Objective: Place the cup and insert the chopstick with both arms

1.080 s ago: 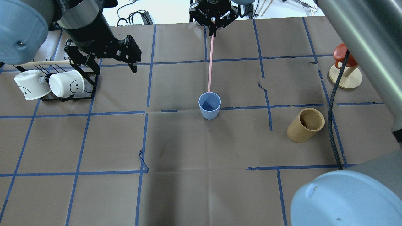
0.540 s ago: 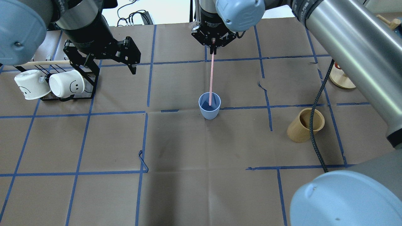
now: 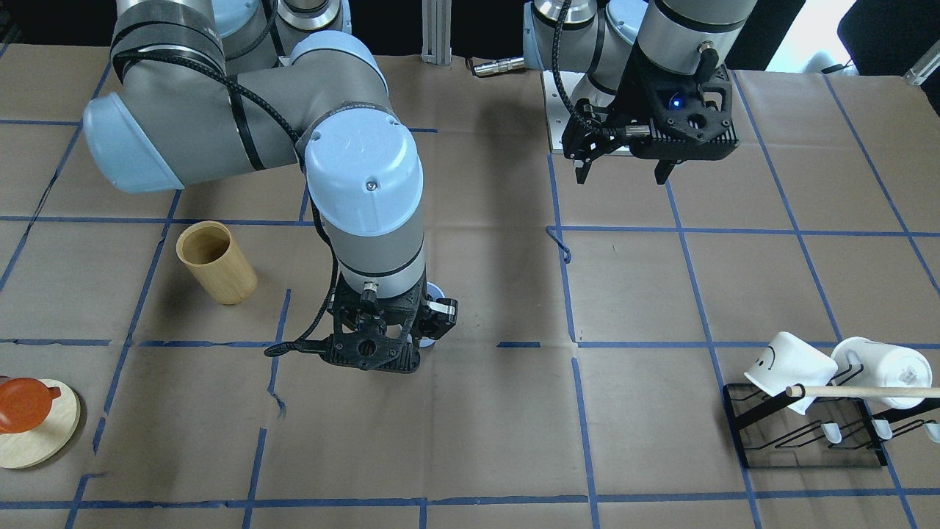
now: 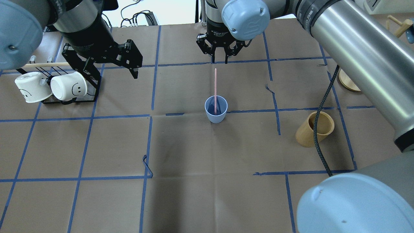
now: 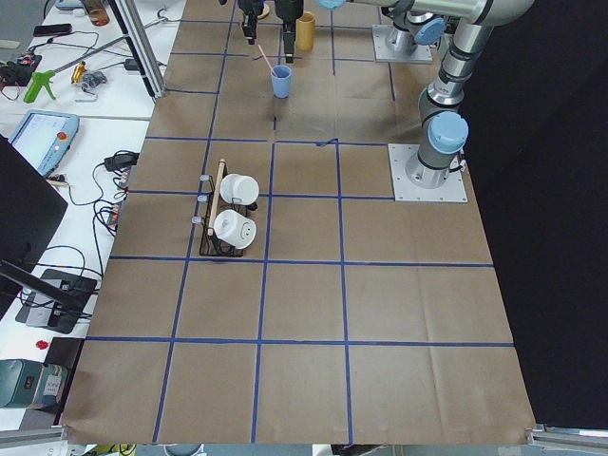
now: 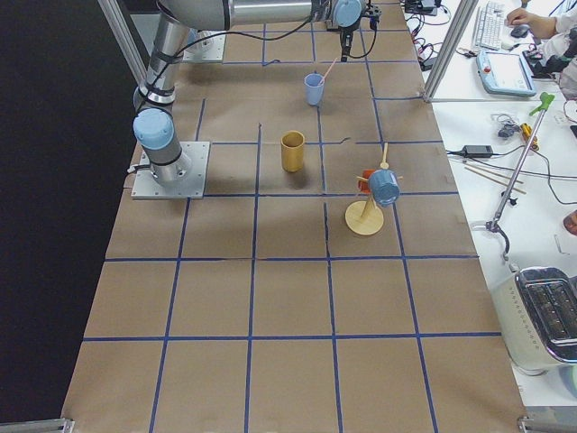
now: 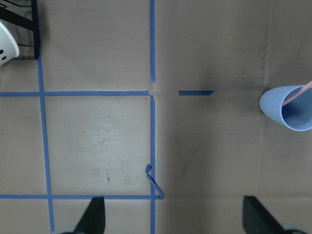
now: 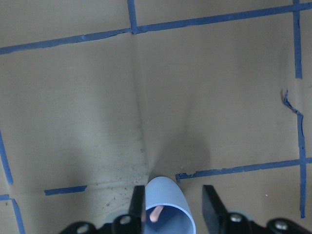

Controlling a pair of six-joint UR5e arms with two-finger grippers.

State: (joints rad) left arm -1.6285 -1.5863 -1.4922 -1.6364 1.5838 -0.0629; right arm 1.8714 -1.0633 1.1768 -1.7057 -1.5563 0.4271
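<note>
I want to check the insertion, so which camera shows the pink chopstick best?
Overhead exterior: the chopstick shows at full length, standing in the blue cup. Side views show it tiny, wrist views only a short piece; the front-facing view hides it behind the right arm.

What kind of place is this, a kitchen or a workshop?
Most likely a robotics test lab, not a kitchen. A left arm and a right arm reach over a table papered brown and gridded with blue tape, and a side bench holds cables and a control tablet.
</note>
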